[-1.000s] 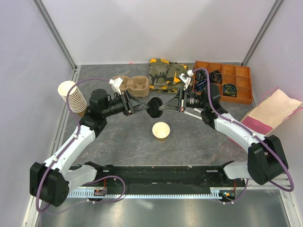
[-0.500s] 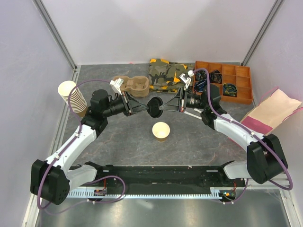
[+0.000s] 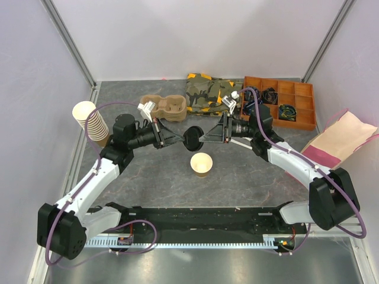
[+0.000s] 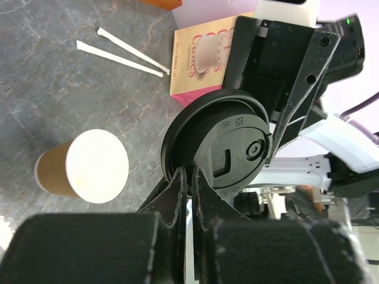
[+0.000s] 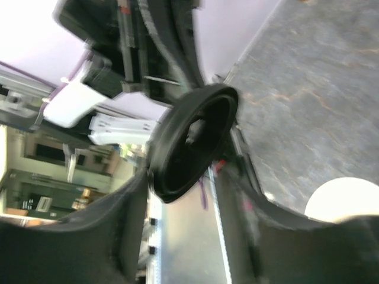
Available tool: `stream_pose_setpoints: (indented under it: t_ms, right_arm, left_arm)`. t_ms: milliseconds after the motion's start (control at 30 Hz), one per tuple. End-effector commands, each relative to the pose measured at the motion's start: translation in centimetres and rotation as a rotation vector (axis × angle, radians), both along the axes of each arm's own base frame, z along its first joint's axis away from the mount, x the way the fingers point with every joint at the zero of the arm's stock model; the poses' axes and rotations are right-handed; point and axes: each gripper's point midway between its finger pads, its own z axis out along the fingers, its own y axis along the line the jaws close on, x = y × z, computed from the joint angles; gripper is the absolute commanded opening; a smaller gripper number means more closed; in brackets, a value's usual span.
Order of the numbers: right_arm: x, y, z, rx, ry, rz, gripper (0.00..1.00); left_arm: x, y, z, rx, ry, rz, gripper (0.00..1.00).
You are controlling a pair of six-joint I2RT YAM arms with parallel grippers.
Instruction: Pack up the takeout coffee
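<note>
left wrist view shows left gripper clamped on black lid; right wrist view shows right gripper fingers apart around it.

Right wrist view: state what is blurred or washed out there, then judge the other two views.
Right wrist view: whole frame smeared, the lid soft-edged, the cup blown out white. Left wrist view: lid and cup crisp, only the left gripper soft toward the bottom edge. Top view: evenly lit, sharp throughout.
</note>
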Motion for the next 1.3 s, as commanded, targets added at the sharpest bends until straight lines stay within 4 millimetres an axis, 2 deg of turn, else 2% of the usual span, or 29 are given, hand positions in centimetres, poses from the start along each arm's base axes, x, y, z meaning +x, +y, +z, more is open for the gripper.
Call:
stream_pose_setpoints:
  t_ms: [0,33,67,100,133,167,200,233,267,300,333,367,400,433,500,567,600,633,700,733,1067,1267]
  right_arm:
    - [0.3,-0.7,-0.6,-0.099,-0.078,-0.004,0.69]
    - [0.4,-1.2,-1.3,-0.131,-0.042,-0.015,0.74]
    - [0.9,-1.5,-1.3,-0.152,-0.092,-0.025,0.82]
    - [1.1,-1.8,-1.6,-0.17,-0.095,-0.032,0.85]
    - [1.1,-2.6,-2.5,-0.211,-0.052,-0.045,0.87]
    - [1.9,-3.1,-2.9,-0.25,-0.114,-0.07,0.94]
    - [2.3,-3.7,-3.2,-0.278,-0.118,-0.088,0.98]
    - [2.3,-4.7,-4.5,-0.332,-0.08,-0.106,0.98]
    - [3.4,-5.4,-4.8,-0.39,-0.096,-0.159,0.98]
    - [3.8,-6.0,-5.6,-0.448,-0.144,-0.165,0.98]
    - [3.5,-6.7,-6.6,-0.502,-0.113,-0.171,0.98]
    - [3.8,-7.0,-6.7,-0.533,-0.126,-0.186,0.98]
    - [4.2,-7.7,-7.4,-0.581,-0.144,-0.207,0.98]
    - [3.9,-8.0,-7.9,-0.608,-0.13,-0.203,0.98]
    - [3.6,-8.7,-8.7,-0.642,-0.124,-0.215,0.98]
    - [2.9,-9.2,-9.9,-0.674,-0.101,-0.212,0.98]
    - [2.6,-9.2,-10.0,-0.672,-0.102,-0.207,0.98]
    - [2.2,-9.3,-10.6,-0.678,-0.09,-0.199,0.98]
    - [2.0,-9.5,-10.9,-0.683,-0.086,-0.198,0.98]
    - [1.9,-9.5,-11.2,-0.689,-0.083,-0.197,0.98]
    - [2.0,-9.2,-13.0,-0.695,-0.045,-0.16,0.98]
    - [2.2,-8.8,-13.2,-0.676,-0.04,-0.151,0.98]
  left_arm:
    - [-1.6,0.4,0.2,0.049,-0.083,-0.049,0.02]
    - [-2.0,0.7,-0.8,0.08,-0.039,-0.051,0.02]
    - [-2.1,0.9,-1.3,0.115,-0.065,-0.061,0.02]
    - [-1.8,1.0,-1.3,0.141,-0.078,-0.054,0.02]
    - [-2.3,1.4,-2.3,0.186,-0.036,-0.061,0.02]
    - [-2.2,1.6,-2.9,0.237,-0.064,-0.069,0.02]
    - [-1.6,1.7,-3.2,0.288,-0.061,-0.057,0.02]
    - [-2.1,1.3,-3.5,0.324,-0.065,-0.085,0.02]
    - [-2.7,1.4,-4.6,0.387,-0.049,-0.117,0.02]
    - [-1.8,1.5,-4.8,0.448,-0.066,-0.082,0.02]
    - [-2.3,0.8,-5.0,0.475,-0.079,-0.111,0.02]
    - [-2.5,0.7,-5.3,0.506,-0.09,-0.116,0.02]
    - [-1.8,0.6,-4.7,0.538,-0.124,-0.087,0.02]
    - [-2.4,-0.3,-5.0,0.562,-0.139,-0.122,0.02]
    - [-2.3,-0.8,-4.9,0.614,-0.165,-0.131,0.02]
    - [-2.8,-1.3,-6.6,0.685,-0.124,-0.162,0.02]
    - [-2.6,-1.8,-6.3,0.691,-0.125,-0.17,0.02]
    - [-2.3,-2.0,-7.5,0.724,-0.089,-0.181,0.02]
    - [-2.1,-2.2,-7.8,0.763,-0.066,-0.192,0.02]
    - [-1.9,-2.4,-8.8,0.789,-0.038,-0.203,0.02]
    - [-0.5,-3.4,-9.5,0.846,-0.027,-0.205,0.02]
    - [-0.4,-4.0,-10.1,0.853,-0.021,-0.221,0.02]
